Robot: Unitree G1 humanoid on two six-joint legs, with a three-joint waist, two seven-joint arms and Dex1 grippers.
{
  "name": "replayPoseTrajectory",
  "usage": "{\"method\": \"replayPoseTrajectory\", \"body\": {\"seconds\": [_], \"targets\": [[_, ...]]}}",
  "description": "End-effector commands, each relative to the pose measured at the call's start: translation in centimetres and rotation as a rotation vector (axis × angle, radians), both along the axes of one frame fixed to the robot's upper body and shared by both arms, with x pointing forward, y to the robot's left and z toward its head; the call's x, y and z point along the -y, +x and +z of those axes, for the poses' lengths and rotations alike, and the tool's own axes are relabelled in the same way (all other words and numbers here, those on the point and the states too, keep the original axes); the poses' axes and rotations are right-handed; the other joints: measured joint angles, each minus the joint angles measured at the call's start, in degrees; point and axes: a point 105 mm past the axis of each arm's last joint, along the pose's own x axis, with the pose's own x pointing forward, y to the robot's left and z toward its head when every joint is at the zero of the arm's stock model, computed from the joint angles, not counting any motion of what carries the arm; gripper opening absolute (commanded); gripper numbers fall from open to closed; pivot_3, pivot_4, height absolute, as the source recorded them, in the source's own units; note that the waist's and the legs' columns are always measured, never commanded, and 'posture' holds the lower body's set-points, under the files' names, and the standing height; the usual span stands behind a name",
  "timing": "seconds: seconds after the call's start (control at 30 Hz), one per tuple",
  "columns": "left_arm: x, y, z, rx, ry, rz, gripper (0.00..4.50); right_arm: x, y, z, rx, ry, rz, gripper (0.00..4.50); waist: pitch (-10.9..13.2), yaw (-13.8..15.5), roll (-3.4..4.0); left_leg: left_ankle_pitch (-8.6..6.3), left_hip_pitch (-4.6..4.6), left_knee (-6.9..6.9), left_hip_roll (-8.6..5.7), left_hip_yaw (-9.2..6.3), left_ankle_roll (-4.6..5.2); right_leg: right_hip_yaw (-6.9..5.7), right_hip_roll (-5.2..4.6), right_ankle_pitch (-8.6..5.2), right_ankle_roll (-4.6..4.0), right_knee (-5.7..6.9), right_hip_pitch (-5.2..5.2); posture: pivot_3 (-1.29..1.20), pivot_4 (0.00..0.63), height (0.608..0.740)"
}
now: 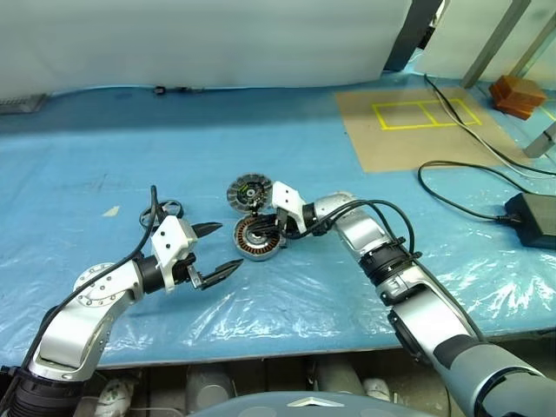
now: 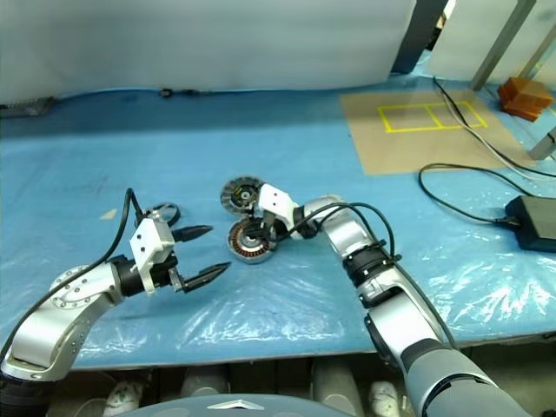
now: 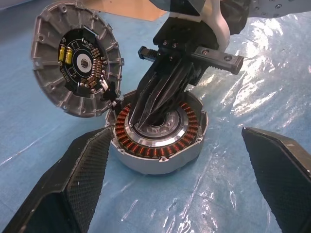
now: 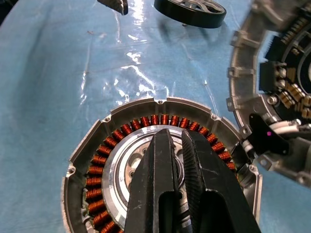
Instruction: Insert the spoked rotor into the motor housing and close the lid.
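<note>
The two head cameras looked forward and down from above over the blue plastic-covered table, taking in both arms from a little way off. The left wrist camera sat close, facing the round silver copper-wound motor housing from the left. The right wrist camera looked down onto that same housing from very near. All four views shared it.

Right end effector blocks motor housing centre — lid crowds beside.
</note>
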Motion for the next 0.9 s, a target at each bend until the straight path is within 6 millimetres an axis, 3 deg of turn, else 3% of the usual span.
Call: {"method": "replayPoseTrajectory", "body": {"seconds": [0.03, 0.2, 0.43, 0.6, 0.67, 0.77, 0.9], "targets": [[0.5, -0.2, 0.9, 0.031, -0.015, -0.028, 4.5, 0.0, -0.5, 1.2, -0.101, 0.105, 0.0, 0.29, 0.0, -0.01, 0.0, 0.0, -0.01, 0.01, 0.0, 0.0, 0.0, 0.0, 0.0, 0.0, 0.0, -0.01, -0.05, 0.0, 0.15, 0.74], [0.6, 0.0, 1.0, 0.034, -0.019, -0.031, 4.5, -0.3, -0.4, 4.2, -0.167, 0.255, -0.002, 0.29, 0.01, 0.04, 0.01, 0.04, -0.29, 0.0, 0.0, 0.0, 0.04, -0.03, 0.02, 0.02, 0.01, -0.03, -0.38, 0.0, 0.15, 0.74], [0.6, 0.0, 1.0, 0.035, -0.018, -0.031, 4.5, -0.6, -0.6, 4.1, -0.151, 0.242, 0.002, 0.29, 0.01, 0.09, 0.01, 0.02, -0.32, -0.11, 0.0, 0.0, 0.0, -0.07, 0.02, 0.02, 0.01, -0.06, -0.41, 0.0, 0.15, 0.74], [0.6, 0.1, 1.1, 0.039, -0.018, -0.029, 4.5, -0.9, -0.3, 5.9, -0.216, 0.329, -0.006, 0.29, 0.01, 0.05, 0.01, 0.02, -0.29, -0.08, 0.0, -0.01, -0.01, -0.05, 0.01, 0.01, 0.01, -0.02, -0.41, 0.0, 0.15, 0.74], [0.6, 0.0, 1.0, 0.038, -0.017, -0.028, 4.5, -0.8, -0.4, 4.8, -0.21, 0.277, -0.01, 0.29, 0.01, 0.08, 0.01, 0.02, -0.28, -0.07, 0.0, 0.0, -0.01, -0.05, 0.01, 0.01, 0.01, -0.02, -0.4, 0.0, 0.15, 0.74], [0.5, -0.1, 0.9, 0.036, -0.014, -0.028, 4.5, -0.1, -0.2, 0.9, -0.156, 0.098, -0.048, 0.29, 0.01, 0.09, 0.01, 0.02, -0.27, -0.07, 0.0, 0.0, -0.01, -0.07, 0.01, 0.01, 0.01, -0.04, -0.38, 0.0, 0.15, 0.74], [0.6, -0.2, 0.9, 0.035, -0.015, -0.027, 4.5, 0.8, -0.8, -1.5, -0.15, -0.009, -0.031, 0.29, 0.01, 0.12, 0.02, 0.02, -0.31, -0.07, -0.01, 0.01, -0.02, -0.05, 0.01, 0.02, 0.01, -0.05, -0.37, 0.0, 0.15, 0.74]]}}
